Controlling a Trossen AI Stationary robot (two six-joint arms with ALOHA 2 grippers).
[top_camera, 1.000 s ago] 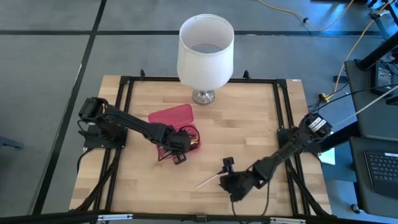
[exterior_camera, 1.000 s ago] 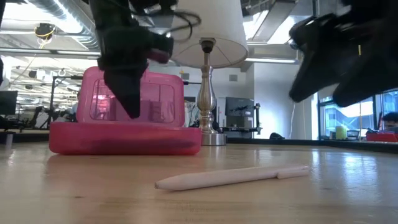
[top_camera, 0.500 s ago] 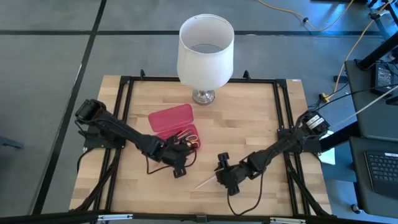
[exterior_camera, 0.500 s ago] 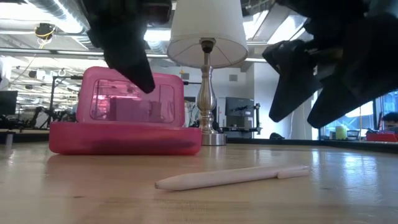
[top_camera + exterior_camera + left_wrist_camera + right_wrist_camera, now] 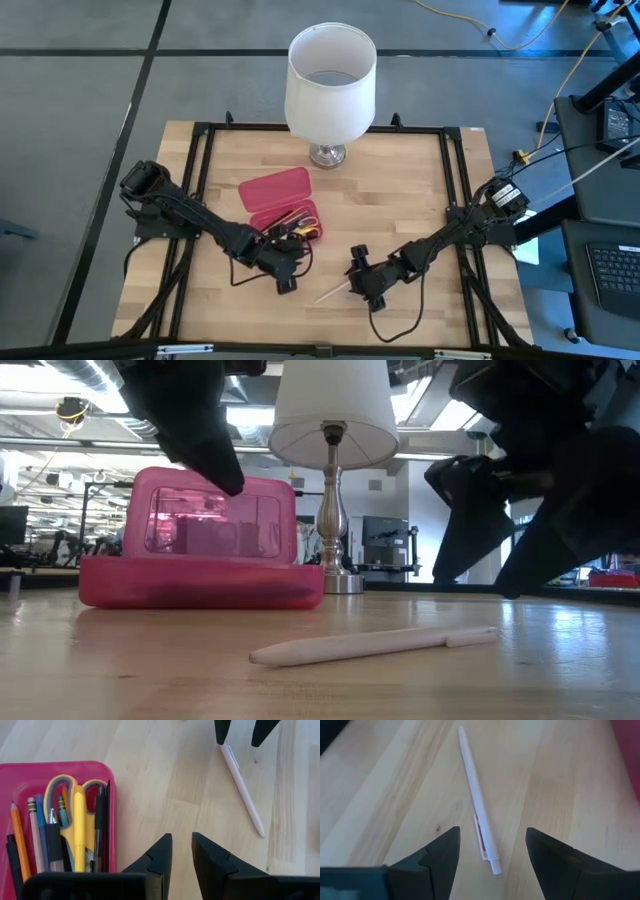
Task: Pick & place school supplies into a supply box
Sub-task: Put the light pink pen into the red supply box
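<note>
White pen [image 5: 332,292] lies flat on the wooden table [image 5: 400,200], out front of the red box [image 5: 285,205] and well apart from it. From above its long axis runs diagonally, one end toward the table's front-left, the other up toward the right gripper [image 5: 357,268]. Right wrist view shows the clip end nearest the camera, between the two fingers [image 5: 437,855], tip pointing away. Right gripper's jaws spread wide, one either side of the pen's clip end, nothing held; low view shows them just above the table, not touching the pen.

Left gripper [image 5: 283,278] sits beside the box's front edge, over bare table. Jaws nearly together with a narrow gap, nothing between them.

Box open, lid [image 5: 210,510] standing up behind the tray. The left wrist view best shows the contents: yellow-handled scissors [image 5: 77,815], an orange pencil [image 5: 19,840], dark pens, all lying lengthwise and parallel. Low view shows just the pink wall and lid. White lamp [image 5: 330,85] at the table's back edge.
</note>
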